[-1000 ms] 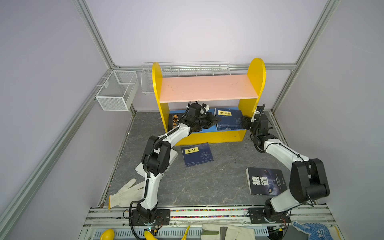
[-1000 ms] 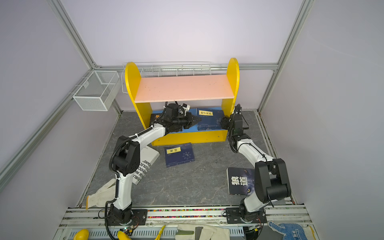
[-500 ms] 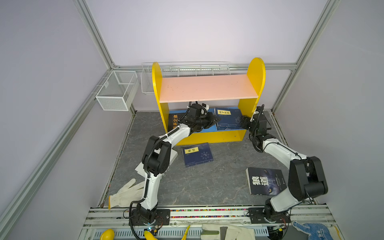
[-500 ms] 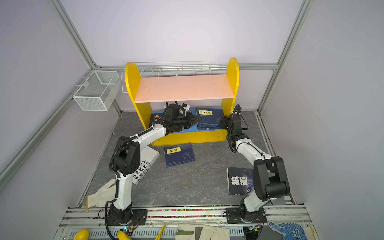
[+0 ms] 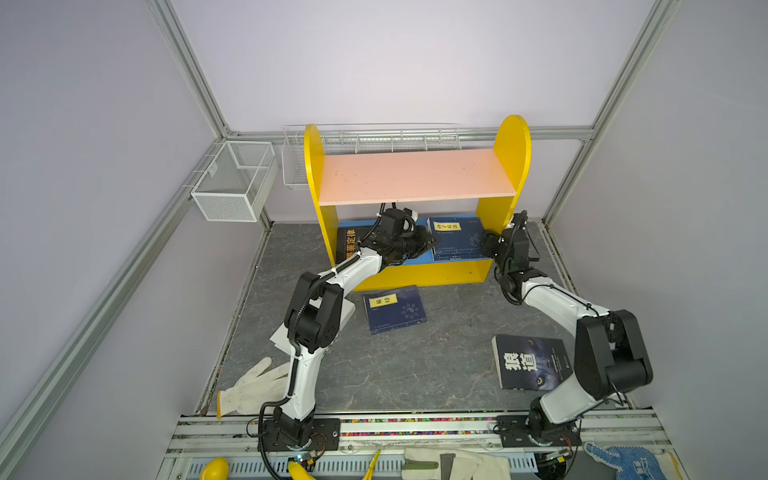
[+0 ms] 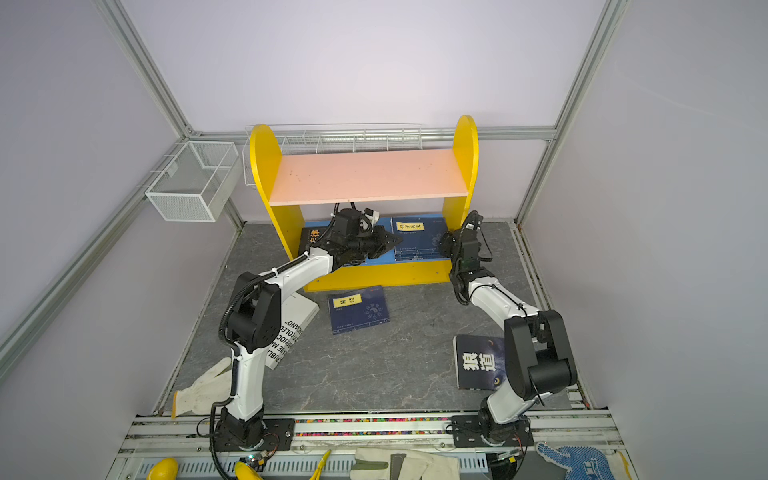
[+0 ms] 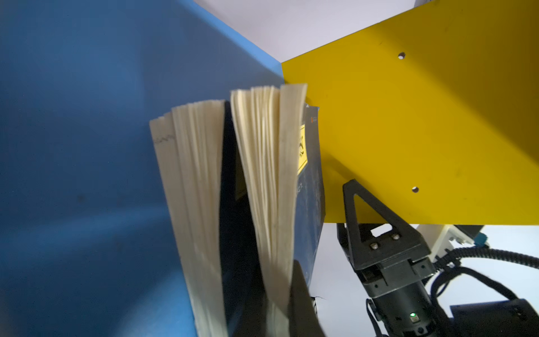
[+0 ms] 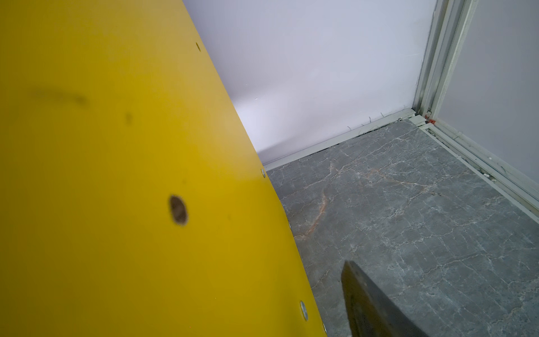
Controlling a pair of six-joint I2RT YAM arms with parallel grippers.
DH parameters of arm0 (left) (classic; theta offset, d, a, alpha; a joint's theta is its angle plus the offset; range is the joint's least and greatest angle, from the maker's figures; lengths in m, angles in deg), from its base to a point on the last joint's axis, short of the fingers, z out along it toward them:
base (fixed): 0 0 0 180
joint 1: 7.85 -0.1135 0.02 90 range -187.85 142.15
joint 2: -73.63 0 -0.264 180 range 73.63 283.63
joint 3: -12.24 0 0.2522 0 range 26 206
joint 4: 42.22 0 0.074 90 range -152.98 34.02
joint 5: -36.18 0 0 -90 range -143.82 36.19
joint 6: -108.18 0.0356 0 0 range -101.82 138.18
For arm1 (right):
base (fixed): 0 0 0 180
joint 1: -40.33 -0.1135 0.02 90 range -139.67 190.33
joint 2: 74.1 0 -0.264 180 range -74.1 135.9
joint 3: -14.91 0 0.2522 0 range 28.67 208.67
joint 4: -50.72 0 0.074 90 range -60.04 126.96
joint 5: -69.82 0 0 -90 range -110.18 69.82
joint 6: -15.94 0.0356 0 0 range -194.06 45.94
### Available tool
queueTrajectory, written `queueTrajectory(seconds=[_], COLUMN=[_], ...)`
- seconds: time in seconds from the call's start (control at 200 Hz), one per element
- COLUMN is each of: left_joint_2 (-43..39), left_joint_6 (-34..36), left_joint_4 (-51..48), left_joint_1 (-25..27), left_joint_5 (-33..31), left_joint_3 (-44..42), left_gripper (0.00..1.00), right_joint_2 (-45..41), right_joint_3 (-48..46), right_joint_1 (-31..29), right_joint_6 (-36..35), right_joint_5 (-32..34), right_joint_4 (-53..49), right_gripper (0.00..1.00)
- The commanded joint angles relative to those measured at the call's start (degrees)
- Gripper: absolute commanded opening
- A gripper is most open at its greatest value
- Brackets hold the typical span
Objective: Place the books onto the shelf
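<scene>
The shelf stands at the back. Stacked navy books lie on its blue lower board, and a black orange-titled book lies at that board's left end. My left gripper is closed on the upper navy book, its fingers pinching the book's edge. My right gripper is open astride the yellow right side panel; the outer finger stands clear of it.
On the floor lie a navy book, a dark wolf-eye book by the right arm and a white book under the left arm. White glove at front left. Wire-mesh baskets hang on the walls.
</scene>
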Motion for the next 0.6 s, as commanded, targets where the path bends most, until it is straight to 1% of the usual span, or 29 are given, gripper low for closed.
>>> queueTrajectory(seconds=[0.0, 0.15, 0.2, 0.32, 0.595], left_joint_2=[0.5, 0.4, 0.3, -0.4, -1.6], left_joint_6=[2.2, 2.5, 2.5, 2.7, 6.0], left_joint_4=[-2.0, -2.9, -3.2, -3.6, -9.6], left_joint_1=[1.6, 1.6, 1.6, 1.7, 1.6], left_joint_5=[-2.1, -2.3, -2.1, -2.5, -5.3], left_joint_3=[3.1, 3.4, 3.5, 3.1, 5.2], left_gripper=[0.07, 0.22, 0.29, 0.42, 0.58], right_joint_2=[3.6, 4.1, 4.1, 3.9, 3.7], right_joint_3=[-2.6, -3.2, -3.5, -3.8, -4.1], right_joint_1=[-2.5, -2.9, -3.0, -3.0, -3.1], right_joint_6=[-1.8, -1.7, -1.7, -1.6, -1.4], right_joint_5=[-1.2, 0.1, 0.3, 0.8, 1.5], right_joint_4=[-4.3, -4.5, -4.6, -4.9, -5.6], right_gripper=[0.76, 0.76, 0.76, 0.76, 0.75])
